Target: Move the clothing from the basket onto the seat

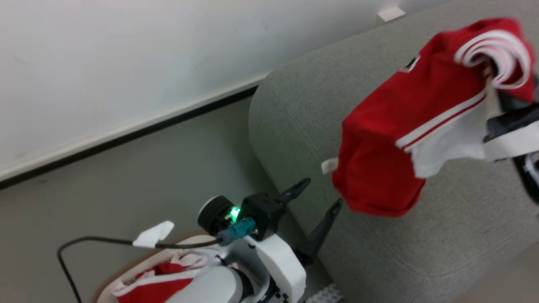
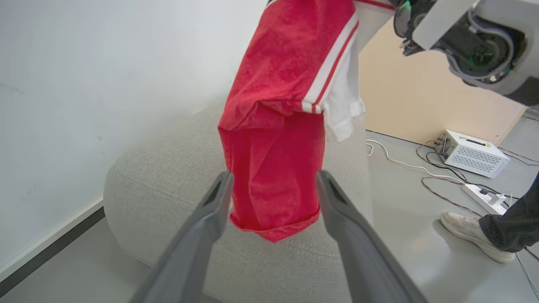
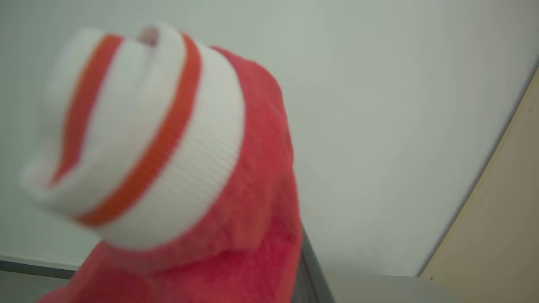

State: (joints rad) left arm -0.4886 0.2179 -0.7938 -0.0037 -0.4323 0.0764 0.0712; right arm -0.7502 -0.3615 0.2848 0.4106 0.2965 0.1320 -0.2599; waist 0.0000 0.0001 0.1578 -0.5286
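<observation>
A red garment [image 1: 391,139] with white bands hangs in the air above the grey seat [image 1: 421,261], held at its top by my right gripper [image 1: 494,78], which is shut on it and mostly hidden by folds. In the right wrist view the garment [image 3: 236,219] covers the fingers [image 3: 309,269]. My left gripper [image 1: 316,206] is open and empty by the seat's front edge, just short of the garment's hem [image 2: 273,210]. More red clothing [image 1: 160,286] lies in the basket [image 1: 126,269] at the lower left.
The white wall and dark skirting [image 1: 126,134] run behind the seat [image 2: 160,181]. On the floor to the right lie a white box [image 2: 471,151], a power strip [image 2: 484,195] with cables, and a person's foot [image 2: 476,235].
</observation>
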